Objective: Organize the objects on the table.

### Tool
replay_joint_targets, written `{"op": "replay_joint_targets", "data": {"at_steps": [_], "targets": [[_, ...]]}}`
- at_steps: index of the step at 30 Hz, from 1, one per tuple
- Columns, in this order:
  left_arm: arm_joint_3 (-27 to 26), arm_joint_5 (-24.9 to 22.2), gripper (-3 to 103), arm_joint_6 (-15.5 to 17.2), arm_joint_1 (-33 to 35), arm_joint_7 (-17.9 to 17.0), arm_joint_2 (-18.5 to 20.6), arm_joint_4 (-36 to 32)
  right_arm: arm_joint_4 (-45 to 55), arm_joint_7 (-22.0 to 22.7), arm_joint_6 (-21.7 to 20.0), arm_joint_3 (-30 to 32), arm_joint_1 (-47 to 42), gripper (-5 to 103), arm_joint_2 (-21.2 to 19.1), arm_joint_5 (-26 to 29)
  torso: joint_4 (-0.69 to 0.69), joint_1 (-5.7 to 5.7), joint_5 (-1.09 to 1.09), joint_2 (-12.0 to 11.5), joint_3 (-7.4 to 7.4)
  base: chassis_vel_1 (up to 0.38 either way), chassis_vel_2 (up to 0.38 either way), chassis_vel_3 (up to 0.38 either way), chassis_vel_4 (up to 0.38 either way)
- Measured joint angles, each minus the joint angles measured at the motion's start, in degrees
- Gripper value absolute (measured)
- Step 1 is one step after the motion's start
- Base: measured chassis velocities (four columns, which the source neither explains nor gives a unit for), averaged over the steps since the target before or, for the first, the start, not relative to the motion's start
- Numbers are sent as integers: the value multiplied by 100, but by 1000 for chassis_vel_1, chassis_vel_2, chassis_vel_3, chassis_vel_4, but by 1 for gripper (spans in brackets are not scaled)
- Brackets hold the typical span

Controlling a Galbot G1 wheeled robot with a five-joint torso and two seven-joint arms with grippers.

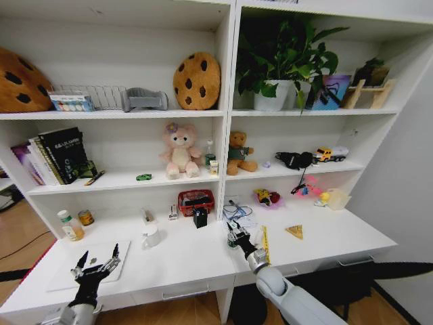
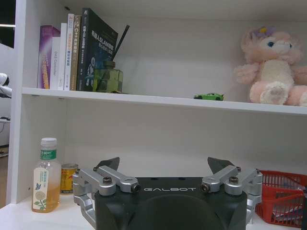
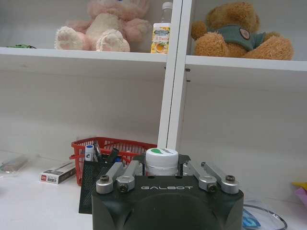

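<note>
Right gripper (image 1: 238, 237): reaches out over the middle of the long white table (image 1: 325, 238). Its jaws are closed around a small white jar with a green-marked lid (image 3: 161, 161), which stands upright between the fingers.
Left gripper (image 1: 97, 265): is raised well over the left end of the table, above the flat silver-white laptop (image 1: 64, 277). Its jaws are wide open and hold nothing.
Laptop: closed, lying flat near the front edge.
Tiny green toy car (image 1: 143, 177): on the lower shelf, left of the pink plush bunny (image 1: 179, 150).
Red wire basket (image 1: 196, 200): at the back of the table, with a black mesh pen cup (image 3: 94, 184) just in front of it.
</note>
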Motion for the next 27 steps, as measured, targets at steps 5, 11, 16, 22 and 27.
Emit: {"op": "replay_joint_targets", "data": {"at_steps": [5,11,16,22,27], "targets": [[-3,0,100,9,7,-6,19,-21,139,-2,7,69,-63,31,-48,29,0,0,0,0,0,0,0,0,0],[-4,1,100,22,17,-17,25,-57,458,-1,11,255,-263,31,-154,54,1,0,0,0,0,0,0,0,0],[5,11,100,26,17,-23,38,-66,987,-99,90,600,-793,31,-323,-3,1,0,0,0,0,0,0,0,0],[36,38,100,31,11,-29,36,-76,1470,-144,184,1120,-1648,31,-434,-292,-1,0,0,0,-1,0,0,0,0],[44,42,100,37,6,-39,36,-125,1694,-127,289,1454,-2241,31,-427,-682,0,0,0,1,-1,0,0,0,0]]}}
